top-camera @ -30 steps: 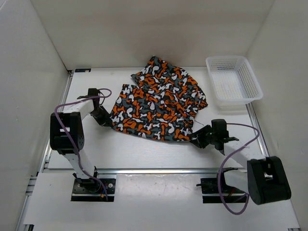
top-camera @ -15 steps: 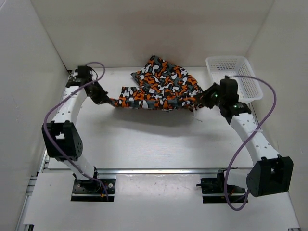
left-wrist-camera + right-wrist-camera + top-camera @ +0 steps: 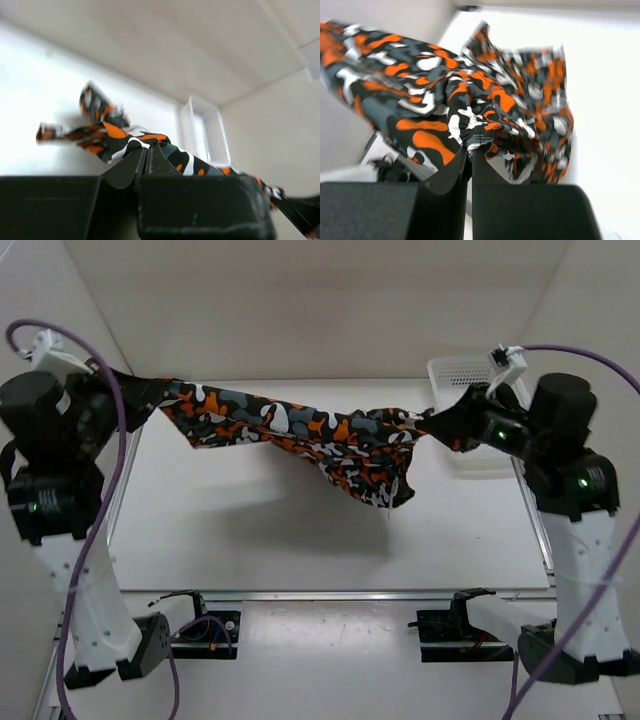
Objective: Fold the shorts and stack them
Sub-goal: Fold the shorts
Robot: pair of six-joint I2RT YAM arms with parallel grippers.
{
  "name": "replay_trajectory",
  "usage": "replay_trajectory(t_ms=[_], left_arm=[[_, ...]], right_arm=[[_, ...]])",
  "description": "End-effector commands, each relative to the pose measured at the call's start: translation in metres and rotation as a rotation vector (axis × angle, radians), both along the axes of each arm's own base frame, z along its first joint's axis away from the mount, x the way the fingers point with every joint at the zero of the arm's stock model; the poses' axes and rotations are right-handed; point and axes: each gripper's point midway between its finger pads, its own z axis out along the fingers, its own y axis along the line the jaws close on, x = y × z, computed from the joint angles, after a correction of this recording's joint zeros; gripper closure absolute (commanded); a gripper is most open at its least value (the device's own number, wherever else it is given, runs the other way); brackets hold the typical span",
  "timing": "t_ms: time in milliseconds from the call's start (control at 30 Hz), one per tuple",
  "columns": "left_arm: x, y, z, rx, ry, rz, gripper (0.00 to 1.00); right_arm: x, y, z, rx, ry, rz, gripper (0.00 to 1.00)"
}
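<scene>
top external view has the shorts lifted off the worktop and strung in the air above its far half, between the two arms. the left gripper is clamped shut on one end of the cloth up near the far left corner. the right gripper is pinched shut on the other end, just in front of the mesh basket at the far right corner. both wrist views agree: each pair of fingers meets with a bunch of printed fabric nipped at the tips.

as for progress, i judge the task to be at its start. the garment is only picked up and pulled out sideways. no fold shows in it, nothing is laid flat, and no stack is visible anywhere on the worktop. all the folding and stacking is left to do.

the shorts are thin, limp fabric with rounded blotches of orange, black, grey and white. the top edge is drawn into a taut, twisted band, and the rest sags from it in a loose crumpled pouch toward the right. the basket is rigid white plastic lattice, rectangular with a flared rim. the worktop is smooth, matte and white.
</scene>
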Motion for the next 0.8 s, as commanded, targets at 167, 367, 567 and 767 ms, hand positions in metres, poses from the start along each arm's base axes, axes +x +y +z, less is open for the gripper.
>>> replay_trajectory(t_ms=[167, 367, 567, 767], left_arm=[[-0.091, 0.030, 0.096, 0.075, -0.326, 0.262, 0.90], [-0.140, 0.031, 0.144, 0.067, -0.503, 0.309, 0.90], [-0.049, 0.037, 0.111, 0.092, -0.352, 0.267, 0.90], [0.076, 0.038, 0.026, 0.112, -0.065, 0.171, 0.90]], right_arm=[[-0.137, -0.001, 0.089, 0.027, -0.353, 0.247, 1.00], [-0.160, -0.027, 0.114, 0.047, -0.413, 0.059, 1.00], [-0.101, -0.059, 0.071, -0.016, -0.240, -0.231, 1.00], [-0.006, -0.083, -0.040, -0.180, 0.034, -0.463, 1.00]])
